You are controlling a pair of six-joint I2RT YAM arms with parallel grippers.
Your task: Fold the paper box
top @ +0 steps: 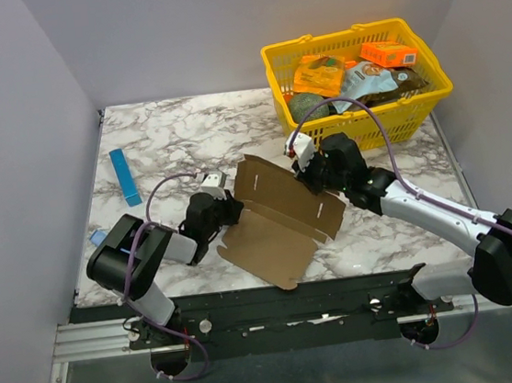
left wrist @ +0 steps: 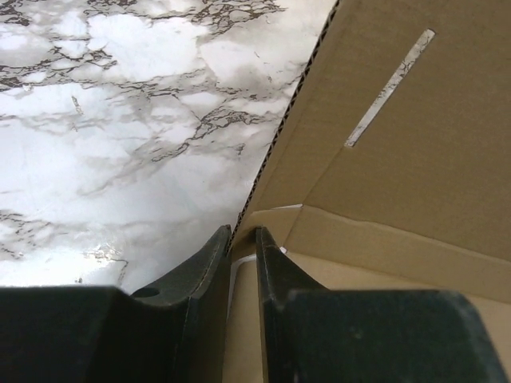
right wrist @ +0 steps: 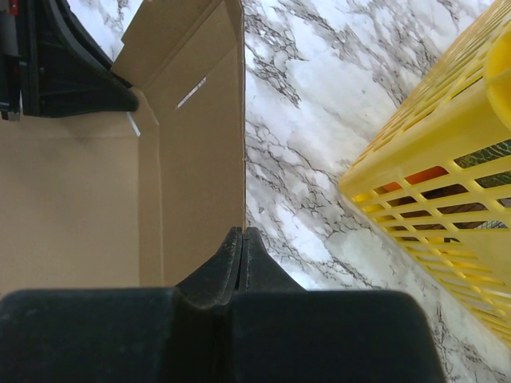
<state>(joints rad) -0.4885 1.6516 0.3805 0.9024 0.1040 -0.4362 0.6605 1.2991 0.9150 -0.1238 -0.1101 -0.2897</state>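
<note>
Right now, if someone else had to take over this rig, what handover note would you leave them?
Left gripper: closing on the paper box, still slightly open at its left end near a corner crease.
Right gripper: shut on the edge of the box's raised slotted panel, on the side towards the yellow basket.
Box: mid-table, between the two arms, with the basket behind it to the right.
Done: one long panel is creased up from the base.
Left: the other flaps lie unfolded, no tabs are in the slots, and there is no carton shape yet.
</note>
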